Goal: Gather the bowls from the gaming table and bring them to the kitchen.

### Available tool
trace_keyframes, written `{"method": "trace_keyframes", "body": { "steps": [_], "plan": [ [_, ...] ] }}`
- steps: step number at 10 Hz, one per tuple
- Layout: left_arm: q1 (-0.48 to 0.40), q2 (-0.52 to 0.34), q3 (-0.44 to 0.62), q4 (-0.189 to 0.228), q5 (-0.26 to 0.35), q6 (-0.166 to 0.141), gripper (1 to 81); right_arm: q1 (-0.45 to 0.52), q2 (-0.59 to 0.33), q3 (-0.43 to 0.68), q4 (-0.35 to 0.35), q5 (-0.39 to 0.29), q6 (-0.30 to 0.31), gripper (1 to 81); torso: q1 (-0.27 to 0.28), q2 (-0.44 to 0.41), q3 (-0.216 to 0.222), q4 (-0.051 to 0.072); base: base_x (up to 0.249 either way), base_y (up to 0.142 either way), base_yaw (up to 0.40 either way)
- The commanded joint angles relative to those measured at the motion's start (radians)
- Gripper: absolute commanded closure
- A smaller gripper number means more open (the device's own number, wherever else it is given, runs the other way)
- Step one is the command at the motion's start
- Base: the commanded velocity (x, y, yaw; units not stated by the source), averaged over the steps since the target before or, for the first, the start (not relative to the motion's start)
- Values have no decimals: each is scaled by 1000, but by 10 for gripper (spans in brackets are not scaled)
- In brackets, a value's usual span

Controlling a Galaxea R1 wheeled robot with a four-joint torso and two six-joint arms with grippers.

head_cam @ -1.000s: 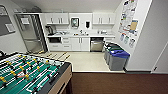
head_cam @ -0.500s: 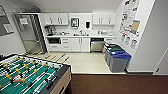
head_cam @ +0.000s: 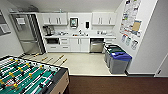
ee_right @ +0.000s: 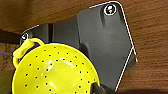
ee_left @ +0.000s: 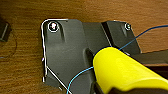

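Bowls are what the task is about, and the one dish plainly seen is a yellow perforated bowl (ee_right: 52,72) with a loop handle (ee_right: 23,48), sitting close under the right wrist. Whether the right gripper is pinching it or merely near it, I cannot tell. By the left wrist lies a smooth yellow rounded thing (ee_left: 122,70) crossed by a thin blue wire (ee_left: 80,75); the left gripper's state cannot be told either. Both hang over brown wood-grain floor (ee_right: 150,30). The bowl looks like light, stiff plastic, probably slick on its curved wall, so the rim or the loop seems the surer place to grip. Further out, the kitchen (head_cam: 80,37) lies straight ahead, with the fridge (head_cam: 27,32), bins (head_cam: 118,58), and the table-football table (head_cam: 27,77) near left.
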Motion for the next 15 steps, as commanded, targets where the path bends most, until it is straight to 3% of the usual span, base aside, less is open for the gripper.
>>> {"method": "trace_keyframes", "body": {
  "steps": [1,15],
  "plan": [
    [-26,-26,-9,8,29,-4,811,35,9,8,-11,-54,-5,811,0,0,0,0,144,-75,0],
    [-31,-20,-12,-7,32,-6,811,66,9,11,-2,-76,1,811,0,0,0,0,147,-5,0]
  ]
}}
